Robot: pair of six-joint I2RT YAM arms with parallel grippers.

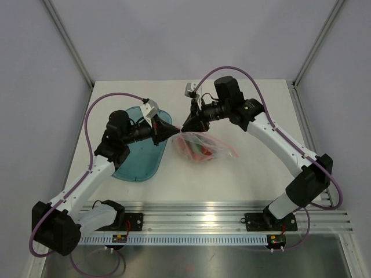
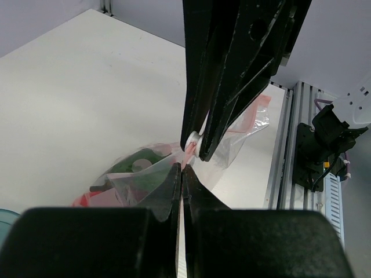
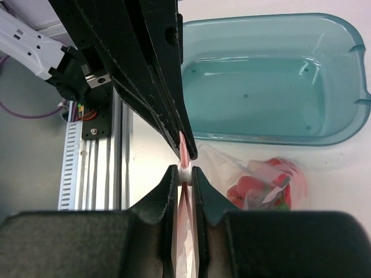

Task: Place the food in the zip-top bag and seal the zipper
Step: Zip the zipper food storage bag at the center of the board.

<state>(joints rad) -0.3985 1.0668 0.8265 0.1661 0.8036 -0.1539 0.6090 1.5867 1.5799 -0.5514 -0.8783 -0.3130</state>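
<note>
The clear zip-top bag (image 1: 215,143) lies mid-table, its mouth end lifted to the left. The food (image 1: 194,149), mostly red, is inside it; it shows red in the right wrist view (image 3: 258,188) and green and red in the left wrist view (image 2: 130,168). My left gripper (image 1: 168,132) is shut on the bag's mouth edge (image 2: 182,169). My right gripper (image 1: 186,125) faces it tip to tip and is shut (image 3: 184,172) on a small white slider on the pinkish-red zipper (image 3: 184,149). The two grippers almost touch.
A teal translucent oval tray (image 1: 136,159) lies under the left arm, left of the bag, with no food showing in it (image 3: 272,81). The aluminium rail (image 1: 220,211) with the arm bases runs along the near edge. Frame posts stand at the far corners.
</note>
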